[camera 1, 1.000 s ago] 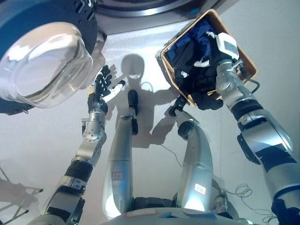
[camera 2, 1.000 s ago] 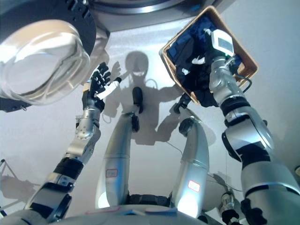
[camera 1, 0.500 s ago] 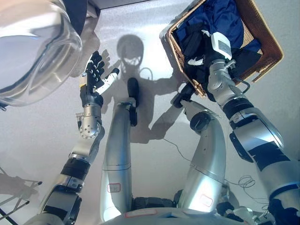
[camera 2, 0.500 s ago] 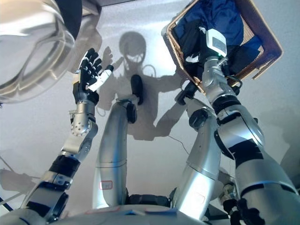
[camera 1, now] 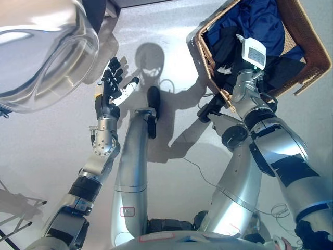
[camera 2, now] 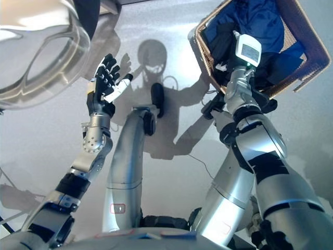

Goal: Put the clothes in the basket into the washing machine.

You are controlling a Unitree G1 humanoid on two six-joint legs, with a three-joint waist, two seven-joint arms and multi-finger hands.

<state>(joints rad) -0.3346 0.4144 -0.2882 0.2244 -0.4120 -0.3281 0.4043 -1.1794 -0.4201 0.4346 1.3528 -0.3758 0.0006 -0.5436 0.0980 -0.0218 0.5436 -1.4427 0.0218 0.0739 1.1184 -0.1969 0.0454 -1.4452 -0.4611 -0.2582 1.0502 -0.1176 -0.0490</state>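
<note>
Left hand (camera 1: 110, 89): raised over the pale floor (camera 1: 47, 151) at the view's left, fingers straight and spread, thumb out to the side. Nothing is in it and it touches nothing.
Right hand (camera 1: 225, 66): reaches down into the basket's near corner. Only a small white-tipped part shows against the dark cloth; the rest is hidden behind the wrist and among the clothes. Whether the fingers are curled on any cloth cannot be told.
Basket (camera 1: 307, 39): brown wicker, rectangular, standing on the floor at the upper right, part of it cut off by the view's top edge. A handle shows at its right wall.
Clothes (camera 1: 265, 21): inside the basket. Blue cloth lies across the far part, and black cloth fills the near part around the right wrist. A fold of black cloth hangs over the near rim, beside the right forearm.
Washing machine door (camera 1: 44, 49): round, with a clear domed glass in a dark ring, swung open at the upper left, well apart from the basket. The left hand is just beside its lower right edge, not touching.
</note>
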